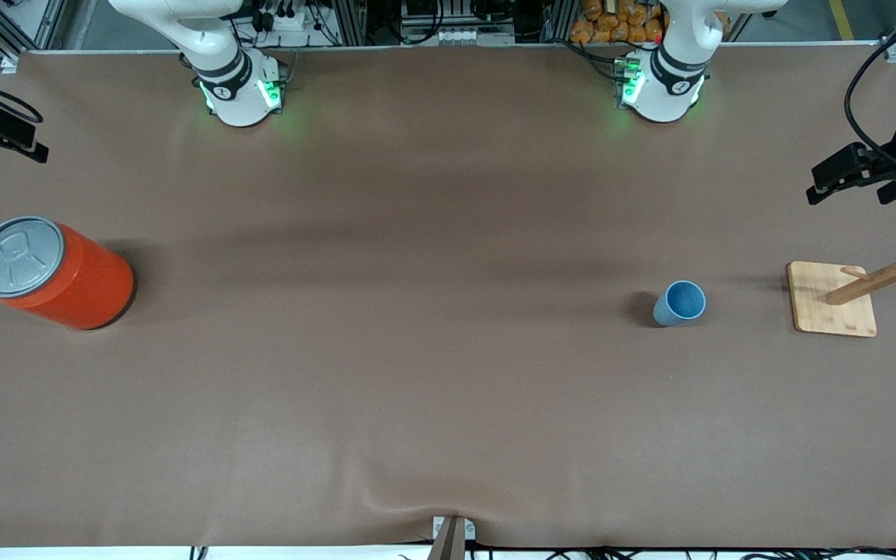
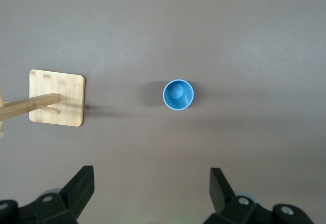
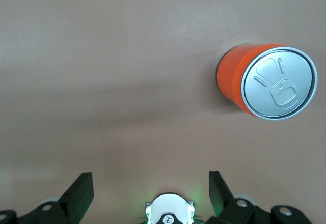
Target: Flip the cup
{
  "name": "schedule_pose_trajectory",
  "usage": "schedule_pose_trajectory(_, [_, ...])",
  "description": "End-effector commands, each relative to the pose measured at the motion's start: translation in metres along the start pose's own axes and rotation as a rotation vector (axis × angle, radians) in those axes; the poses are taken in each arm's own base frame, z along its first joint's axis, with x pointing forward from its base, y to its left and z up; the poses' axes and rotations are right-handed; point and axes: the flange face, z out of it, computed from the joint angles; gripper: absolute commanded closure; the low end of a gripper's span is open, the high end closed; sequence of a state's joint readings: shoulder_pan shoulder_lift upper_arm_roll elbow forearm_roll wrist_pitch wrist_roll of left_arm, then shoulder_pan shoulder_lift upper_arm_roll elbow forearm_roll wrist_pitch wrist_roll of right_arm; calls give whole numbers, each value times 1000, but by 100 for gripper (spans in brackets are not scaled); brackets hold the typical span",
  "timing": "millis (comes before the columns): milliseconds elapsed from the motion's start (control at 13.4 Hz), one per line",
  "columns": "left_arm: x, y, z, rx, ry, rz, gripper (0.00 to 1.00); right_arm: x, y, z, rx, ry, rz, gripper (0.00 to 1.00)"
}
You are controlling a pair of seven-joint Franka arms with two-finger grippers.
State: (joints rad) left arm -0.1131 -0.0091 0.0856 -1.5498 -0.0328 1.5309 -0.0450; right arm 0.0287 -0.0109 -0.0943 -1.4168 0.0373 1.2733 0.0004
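The small cup (image 1: pixel 680 303), likely light and stiff, standing mouth up beside the wooden stand (image 1: pixel 831 299), is best pinched across its wall by the spread-open left gripper (image 2: pixel 151 193) high over it, while the right gripper (image 3: pixel 150 193), also spread open, waits near the orange can (image 3: pixel 265 81).

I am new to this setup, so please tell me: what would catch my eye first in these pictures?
The big orange can with its grey lid stands at the right arm's end of the table. Toward the left arm's end, a small light-blue cup stands mouth up beside a wooden stand. Both the left gripper and the right gripper hang open, high above the table.
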Motion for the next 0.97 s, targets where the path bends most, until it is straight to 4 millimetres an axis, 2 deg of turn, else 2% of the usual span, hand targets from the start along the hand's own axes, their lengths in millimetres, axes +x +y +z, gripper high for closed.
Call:
schedule_pose_trajectory(0, [3,-2,-1,15,0,-9,0,-1,-1,-4,-9,1,-1,0])
schedule_pose_trajectory(893, [1,-2,-2,25,-6,3,0,-1,-1,-4,-9,1,-1,0])
